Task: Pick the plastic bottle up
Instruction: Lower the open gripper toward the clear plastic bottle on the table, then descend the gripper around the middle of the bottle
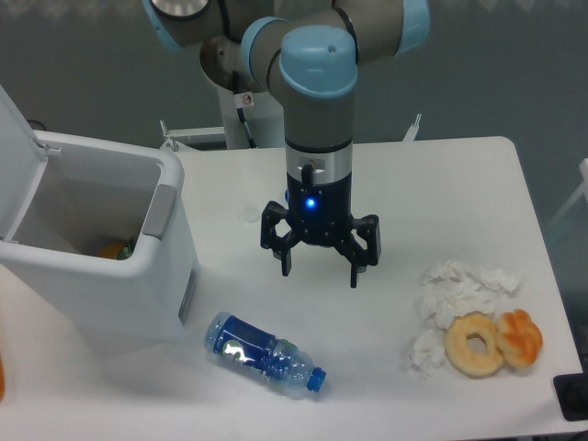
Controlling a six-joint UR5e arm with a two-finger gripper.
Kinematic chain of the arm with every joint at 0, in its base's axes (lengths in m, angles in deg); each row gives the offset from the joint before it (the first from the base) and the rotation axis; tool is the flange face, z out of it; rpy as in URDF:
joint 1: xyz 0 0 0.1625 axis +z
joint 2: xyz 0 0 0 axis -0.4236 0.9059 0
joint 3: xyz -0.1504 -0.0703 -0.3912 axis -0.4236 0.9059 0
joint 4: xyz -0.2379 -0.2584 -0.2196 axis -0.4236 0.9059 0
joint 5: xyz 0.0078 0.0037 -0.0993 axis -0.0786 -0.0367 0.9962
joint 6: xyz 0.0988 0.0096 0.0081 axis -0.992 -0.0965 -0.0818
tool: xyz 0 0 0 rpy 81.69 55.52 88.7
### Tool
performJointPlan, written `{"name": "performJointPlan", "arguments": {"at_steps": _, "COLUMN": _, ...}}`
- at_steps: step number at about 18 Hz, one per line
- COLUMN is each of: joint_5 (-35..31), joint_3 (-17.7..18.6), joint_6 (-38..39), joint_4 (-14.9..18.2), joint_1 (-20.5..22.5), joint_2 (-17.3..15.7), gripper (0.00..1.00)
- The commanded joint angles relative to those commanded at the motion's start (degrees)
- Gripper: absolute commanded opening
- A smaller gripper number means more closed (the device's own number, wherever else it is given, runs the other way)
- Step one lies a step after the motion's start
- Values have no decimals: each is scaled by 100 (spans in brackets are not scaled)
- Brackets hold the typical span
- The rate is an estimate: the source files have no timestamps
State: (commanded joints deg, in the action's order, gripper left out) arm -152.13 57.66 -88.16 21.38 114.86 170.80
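- Plastic bottle (265,356) lies on its side on the white surface (441,184), near the front edge, its blue cap pointing toward the lower right and its base toward the open bin (101,248) just to its left.
- Nothing touches the bottle; it rests alone on the surface and has not been lifted.
- My jaws (319,268) hang above the surface with the fingers spread apart and empty, pointing down at a tilt.
- I am behind the bottle and a little to its right in the camera view, clearly apart from it; the height of my fingertips over the surface is hard to judge.
- To the right sit a doughnut (475,344), a second pastry (520,335) touching it, and crumpled tissue (455,285); none of them lies between me and the bottle.
- By my judgement the task is in its approach stage: no part of the grasp is done.
- What is left: get over the bottle's middle, turn so my fingers straddle its width, descend, close, and lift.
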Motion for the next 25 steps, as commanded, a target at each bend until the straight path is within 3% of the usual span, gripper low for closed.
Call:
{"name": "performJointPlan", "arguments": {"at_steps": 8, "joint_5": 9, "joint_3": -9, "joint_6": 1899, "joint_4": -9, "joint_1": -132, "joint_2": 474, "gripper": 100}}
{"name": "performJointPlan", "arguments": {"at_steps": 13, "joint_5": 0, "joint_3": -219, "joint_6": 2637, "joint_4": -9, "joint_1": -281, "joint_2": 852, "gripper": 100}}
{"name": "performJointPlan", "arguments": {"at_steps": 16, "joint_5": 9, "joint_3": -351, "joint_6": 2928, "joint_4": 0, "joint_1": -325, "joint_2": 888, "gripper": 100}}
{"name": "performJointPlan", "arguments": {"at_steps": 21, "joint_5": -245, "joint_3": -246, "joint_6": 3737, "joint_4": 79, "joint_1": -299, "joint_2": 888, "gripper": 100}}
{"name": "performJointPlan", "arguments": {"at_steps": 25, "joint_5": -711, "joint_3": -89, "joint_6": 4071, "joint_4": 97, "joint_1": -308, "joint_2": 1133, "gripper": 100}}
